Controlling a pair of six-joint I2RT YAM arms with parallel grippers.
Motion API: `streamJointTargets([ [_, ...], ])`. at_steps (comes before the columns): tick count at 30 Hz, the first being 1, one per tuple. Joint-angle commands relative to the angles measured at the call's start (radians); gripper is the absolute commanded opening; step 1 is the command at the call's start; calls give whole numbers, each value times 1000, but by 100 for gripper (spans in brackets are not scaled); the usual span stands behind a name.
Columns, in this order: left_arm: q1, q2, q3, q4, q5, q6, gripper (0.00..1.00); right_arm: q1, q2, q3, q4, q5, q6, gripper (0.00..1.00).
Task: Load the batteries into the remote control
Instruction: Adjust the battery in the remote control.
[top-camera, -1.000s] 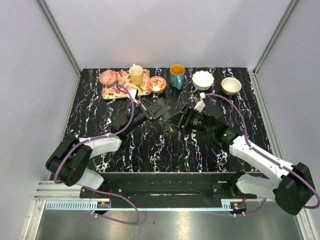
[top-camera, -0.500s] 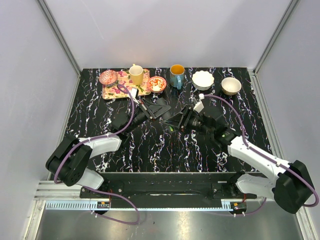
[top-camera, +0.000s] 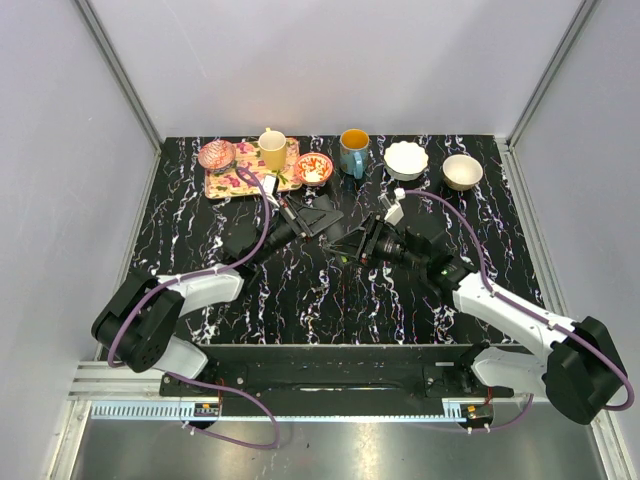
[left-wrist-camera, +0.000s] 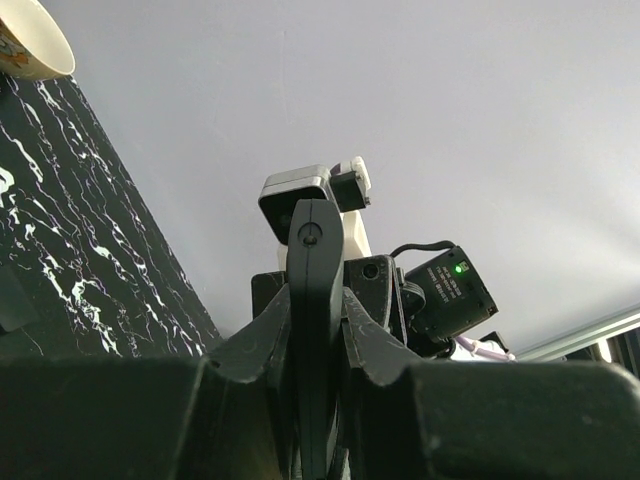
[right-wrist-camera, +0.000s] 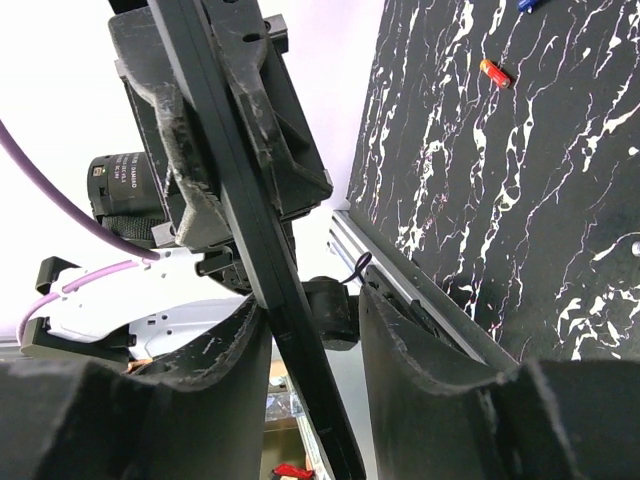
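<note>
The remote control (right-wrist-camera: 255, 225) is hanging above the tabletop (top-camera: 300, 300) in the middle of the top view, bridging the two arms. The left gripper (left-wrist-camera: 315, 300) is pinching it edge-on, with its fingers (left-wrist-camera: 262, 325) pressing on both flat faces. The right gripper (right-wrist-camera: 310, 320) is straddling the free end. Its fingers (right-wrist-camera: 400, 345) are standing spread, with a gap showing on the right of the bar, so they are not yet clamping it.

One of the batteries (top-camera: 344, 258) seems to be lying as a greenish speck on the tabletop just below the right gripper, but it is too small to be sure.

The remote is likely to handle as a light, stiff plastic bar with smooth faces, so it could be pivoting or slipping if it is gripped only near one end. The safer hold is probably across its narrow sides near the middle, leaving the battery slot uncovered. The batteries are probably light, hard and prone to rolling, so each is best pinched across its wrapped body.

Compared with a second ago, the right gripper is sitting further left in the top view, closer to the left gripper, while the left arm is staying where it was.
</note>
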Motion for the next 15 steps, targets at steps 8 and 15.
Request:
streamJointTargets([
  [8, 2, -55, 77, 126, -13, -24, 0, -2, 28, -26, -51, -45, -14, 44],
  [15, 2, -75, 25, 52, -3, 16, 0, -7, -4, 81, -163, -2, -60, 81],
])
